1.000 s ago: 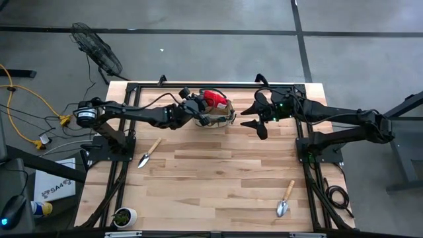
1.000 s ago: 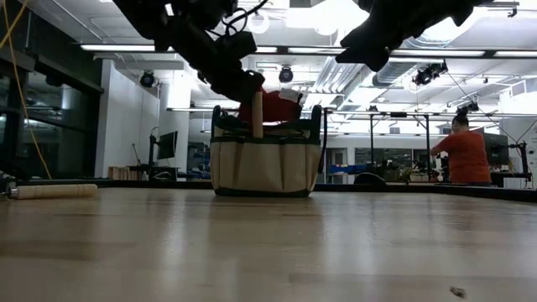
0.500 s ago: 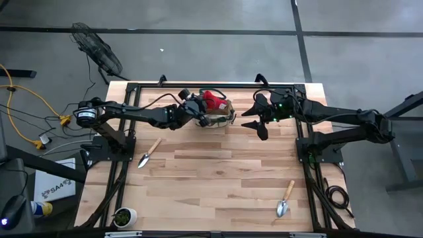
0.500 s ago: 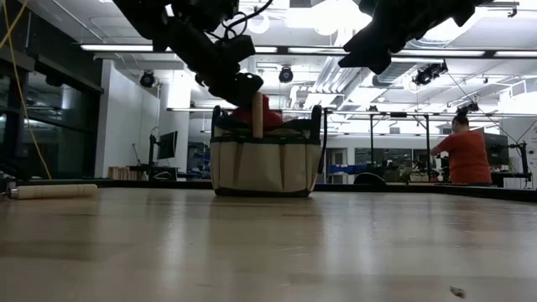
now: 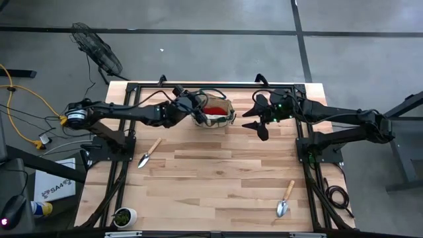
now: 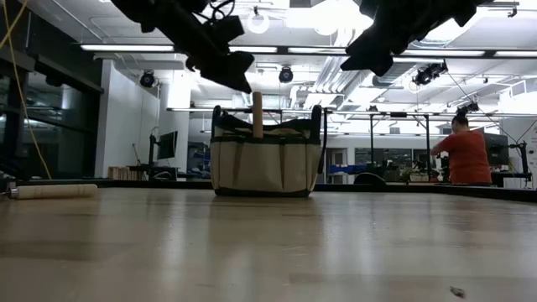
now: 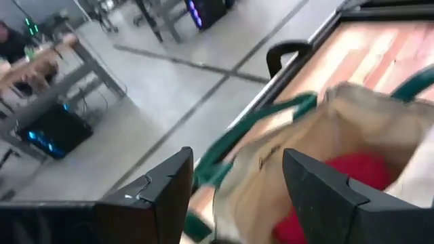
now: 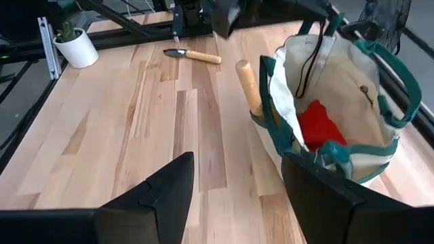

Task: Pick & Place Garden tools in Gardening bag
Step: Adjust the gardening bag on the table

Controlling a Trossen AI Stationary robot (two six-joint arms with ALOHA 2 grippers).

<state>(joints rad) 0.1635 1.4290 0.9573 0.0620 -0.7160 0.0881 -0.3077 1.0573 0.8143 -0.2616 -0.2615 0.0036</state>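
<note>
Your left gripper [image 5: 196, 109] hovers just above the left rim of the bag [image 5: 221, 119], jaws apart and empty. The soft beige canvas bag, green-trimmed, sits at the far middle of the slatted wooden tabletop [image 5: 218, 178], with a red glove [image 8: 321, 125] inside and a round wooden handle [image 8: 247, 87] poking out. Your right gripper [image 5: 251, 119] hangs right of the bag, jaws apart. Two metal trowels [image 5: 148, 154] [image 5: 285, 199] lie nearer.
</note>
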